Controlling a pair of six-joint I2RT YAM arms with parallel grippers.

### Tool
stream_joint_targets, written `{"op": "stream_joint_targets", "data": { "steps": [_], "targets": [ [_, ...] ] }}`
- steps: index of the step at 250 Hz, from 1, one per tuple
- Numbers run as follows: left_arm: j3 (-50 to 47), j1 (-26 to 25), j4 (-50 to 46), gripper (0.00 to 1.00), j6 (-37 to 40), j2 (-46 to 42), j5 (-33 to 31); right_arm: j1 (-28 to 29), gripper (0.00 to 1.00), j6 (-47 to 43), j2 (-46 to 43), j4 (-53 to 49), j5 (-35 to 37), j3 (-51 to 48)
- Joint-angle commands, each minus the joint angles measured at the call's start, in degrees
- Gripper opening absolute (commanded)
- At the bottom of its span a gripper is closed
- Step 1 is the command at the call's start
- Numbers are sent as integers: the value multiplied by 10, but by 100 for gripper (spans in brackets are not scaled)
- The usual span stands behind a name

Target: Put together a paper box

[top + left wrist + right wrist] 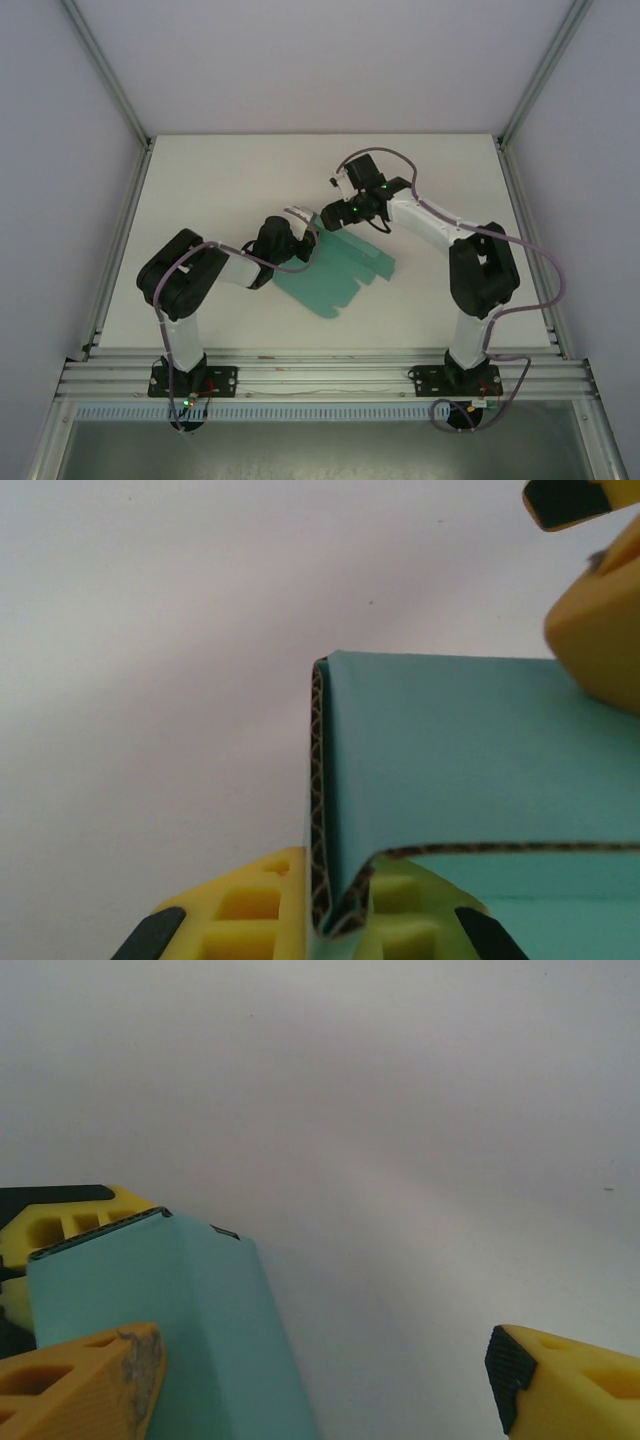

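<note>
The paper box [345,270] is a teal-green card sheet lying partly flat in the middle of the white table, its far corner lifted. My left gripper [305,228] holds that raised corner. In the left wrist view its yellow fingers [250,915] are shut on a folded flap of the paper box [460,770], whose corrugated edge stands upright between them. My right gripper [335,208] hovers just beyond the same corner. In the right wrist view it [325,1385] is open wide, with the folded paper box [190,1320] against its left finger [90,1385].
The white table [220,190] is walled by aluminium frame posts at left and right. A rail runs along the near edge by the arm bases. My right gripper's yellow finger [600,630] shows close to the flap in the left wrist view.
</note>
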Motion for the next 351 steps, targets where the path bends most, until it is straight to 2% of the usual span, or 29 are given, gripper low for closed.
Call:
{"op": "stream_joint_targets", "data": {
  "steps": [1,14,50,69,81,161,180,212,242,290,318,351],
  "targets": [
    [-1,-8,12,0,7,23,-23,4,83,-11,22,-27,-21,1],
    [-1,-7,11,0,4,23,-29,4,83,-11,27,-29,-16,-6],
    [10,-6,5,19,-11,23,-35,4,80,-27,43,-49,-10,-15],
    [18,0,3,21,-27,38,-34,4,80,-33,51,-62,-9,-14],
    [22,7,4,27,-38,38,-23,4,80,-36,54,-65,-9,-15],
    [64,32,-19,27,-58,37,23,3,78,-49,74,-83,-20,-17],
    [75,31,-29,25,-59,35,22,3,77,-50,77,-87,-20,-19],
    [96,32,-54,0,-66,35,3,3,77,-35,66,-80,-2,-22],
    [100,32,-80,0,-69,33,-27,0,78,0,22,-49,21,-27],
    [90,32,-166,0,-130,-30,-73,-8,91,64,-105,-29,99,-46],
    [92,39,-236,0,-173,-72,-53,-24,93,52,-198,-48,92,-84],
    [82,58,-273,0,-220,-118,14,-46,95,40,-312,-50,66,-151]
  ]
}}
